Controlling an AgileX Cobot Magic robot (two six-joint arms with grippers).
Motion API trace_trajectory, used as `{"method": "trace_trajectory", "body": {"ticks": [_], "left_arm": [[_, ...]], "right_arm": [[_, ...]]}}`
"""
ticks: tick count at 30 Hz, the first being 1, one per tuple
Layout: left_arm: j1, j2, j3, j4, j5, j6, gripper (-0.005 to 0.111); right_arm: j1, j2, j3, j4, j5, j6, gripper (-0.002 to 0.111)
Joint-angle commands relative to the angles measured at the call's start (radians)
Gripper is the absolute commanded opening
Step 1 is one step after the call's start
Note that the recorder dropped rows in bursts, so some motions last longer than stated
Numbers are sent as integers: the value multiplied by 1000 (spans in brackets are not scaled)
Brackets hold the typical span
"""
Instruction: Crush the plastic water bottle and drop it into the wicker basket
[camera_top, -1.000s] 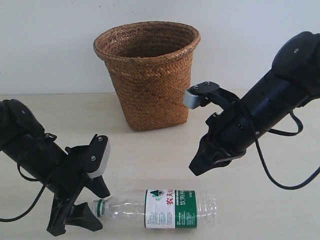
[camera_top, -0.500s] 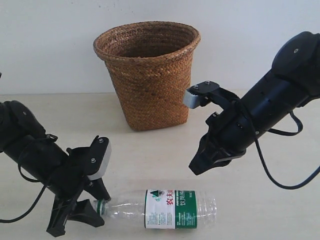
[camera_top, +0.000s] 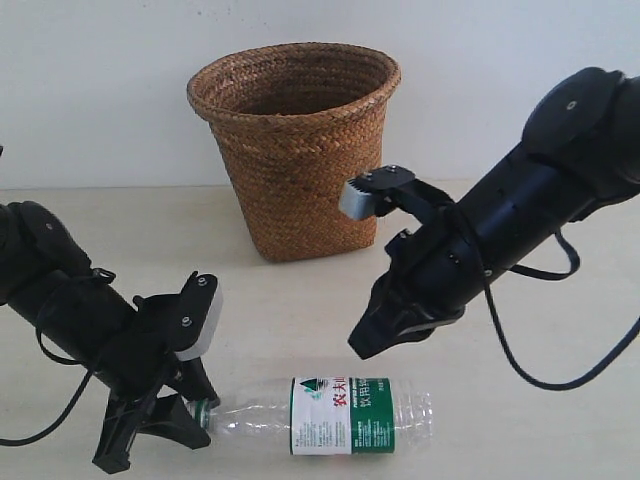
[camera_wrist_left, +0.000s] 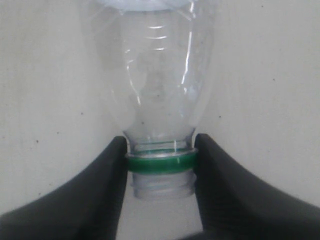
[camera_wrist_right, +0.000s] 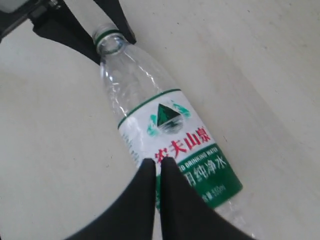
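The plastic water bottle (camera_top: 340, 415) lies on its side on the pale table, capless, its green ring toward the left arm. My left gripper (camera_top: 198, 410) is shut on the bottle's neck; in the left wrist view its two black fingers press the green ring (camera_wrist_left: 160, 164) from both sides. My right gripper (camera_top: 364, 346) hangs above the bottle's label, shut and holding nothing. In the right wrist view its fingertips (camera_wrist_right: 156, 162) nearly touch each other over the white-and-green label (camera_wrist_right: 172, 135). The wicker basket (camera_top: 300, 150) stands upright behind them, at the back of the table.
A plain white wall rises behind the basket. Bare table (camera_top: 560, 420) lies to the right of the bottle, and more (camera_top: 120, 220) to the left of the basket. Black cables trail from both arms.
The right arm has swung left and a little lower, ending above the bottle's label. The left gripper has closed on the bottle's neck. The bottle has barely moved.
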Motion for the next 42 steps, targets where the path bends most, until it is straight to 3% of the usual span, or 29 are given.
{"method": "trace_trajectory", "body": {"ticks": [1, 5, 16, 42], "left_arm": [[-5, 3, -4, -7, 10, -7, 4], [-5, 3, -4, -5, 16, -7, 4], [-5, 3, -4, 7, 12, -31, 4], [-5, 3, -4, 7, 19, -38, 4]], "right_arm": [[87, -2, -4, 12, -111, -1, 0], [135, 0, -19, 7, -212, 11, 0], [138, 62, -46, -31, -109, 133, 0], [196, 177, -46, -40, -205, 151, 0]]}}
